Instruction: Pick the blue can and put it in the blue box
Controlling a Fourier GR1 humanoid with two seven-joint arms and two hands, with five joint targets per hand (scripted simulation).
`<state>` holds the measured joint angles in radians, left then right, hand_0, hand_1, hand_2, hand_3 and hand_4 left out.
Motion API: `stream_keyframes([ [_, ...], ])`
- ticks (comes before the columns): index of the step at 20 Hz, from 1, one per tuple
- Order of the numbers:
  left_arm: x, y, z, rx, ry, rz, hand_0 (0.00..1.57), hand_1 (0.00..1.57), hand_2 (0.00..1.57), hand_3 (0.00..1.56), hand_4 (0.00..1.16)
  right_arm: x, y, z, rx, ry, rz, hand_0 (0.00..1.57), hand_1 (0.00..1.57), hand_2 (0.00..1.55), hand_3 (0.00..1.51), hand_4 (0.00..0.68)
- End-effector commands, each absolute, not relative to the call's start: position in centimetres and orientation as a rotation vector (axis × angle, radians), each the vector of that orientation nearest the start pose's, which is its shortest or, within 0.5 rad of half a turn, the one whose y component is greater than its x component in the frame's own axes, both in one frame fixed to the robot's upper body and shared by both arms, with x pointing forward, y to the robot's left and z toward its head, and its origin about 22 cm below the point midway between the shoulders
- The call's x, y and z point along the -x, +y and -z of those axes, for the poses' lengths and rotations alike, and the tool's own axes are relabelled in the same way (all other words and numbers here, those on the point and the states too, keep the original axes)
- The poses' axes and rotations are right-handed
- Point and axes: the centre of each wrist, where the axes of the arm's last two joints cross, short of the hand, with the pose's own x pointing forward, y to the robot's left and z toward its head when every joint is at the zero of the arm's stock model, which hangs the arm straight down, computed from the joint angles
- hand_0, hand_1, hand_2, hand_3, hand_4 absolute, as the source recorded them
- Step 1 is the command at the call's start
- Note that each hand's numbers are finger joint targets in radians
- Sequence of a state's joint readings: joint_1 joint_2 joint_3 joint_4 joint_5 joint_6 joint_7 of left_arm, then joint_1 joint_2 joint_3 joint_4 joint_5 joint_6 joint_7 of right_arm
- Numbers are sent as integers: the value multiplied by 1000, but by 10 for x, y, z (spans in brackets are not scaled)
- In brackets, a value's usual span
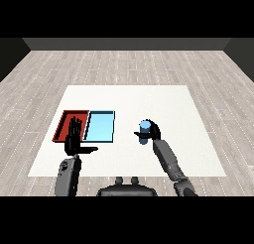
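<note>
1 step done: right hand [153, 132] has its fingers curled round the blue can [145, 132], upright, right of the trays.
Left to do: carry it to the light blue tray [99, 137], well apart.
Left hand [75, 139]: fingers straight, holding nothing, over the red tray [65, 120].
Writing: none readable.

The two trays [106, 112] lie side by side on the table [163, 104], the can [145, 132] to their right.
</note>
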<state>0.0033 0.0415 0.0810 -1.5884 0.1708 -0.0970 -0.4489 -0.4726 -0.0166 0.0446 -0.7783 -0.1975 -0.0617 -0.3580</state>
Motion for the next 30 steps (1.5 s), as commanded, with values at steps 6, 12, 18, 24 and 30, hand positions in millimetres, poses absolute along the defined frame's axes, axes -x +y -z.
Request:
stream_keyframes([
  [6, -238, 241, -8, 127, -2032, -73, 0, 0, 0, 0, 0, -326, -155, 32, -133, -1649, -59, 1503, 1503, 1460, 1417, 657],
  [12, -252, 215, 8, 141, -1952, -10, 0, 0, 0, 0, 0, -344, -177, 7, -162, -1720, -71, 1481, 1481, 1455, 1415, 646],
  [18, -250, 195, 17, 223, -1894, 27, 0, 0, 0, 0, 0, -330, -175, -2, -215, -1861, -109, 1441, 1441, 1428, 1411, 665],
  [24, -267, 182, 6, 226, -1851, 54, 0, 0, 0, 0, 0, -332, -142, -26, -225, -1868, -106, 1429, 1429, 1451, 1423, 660],
  [30, -273, 162, 8, 247, -1869, 57, 0, 0, 0, 0, 0, -316, -138, -14, -224, -1882, -109, 1432, 1432, 1448, 1419, 659],
])
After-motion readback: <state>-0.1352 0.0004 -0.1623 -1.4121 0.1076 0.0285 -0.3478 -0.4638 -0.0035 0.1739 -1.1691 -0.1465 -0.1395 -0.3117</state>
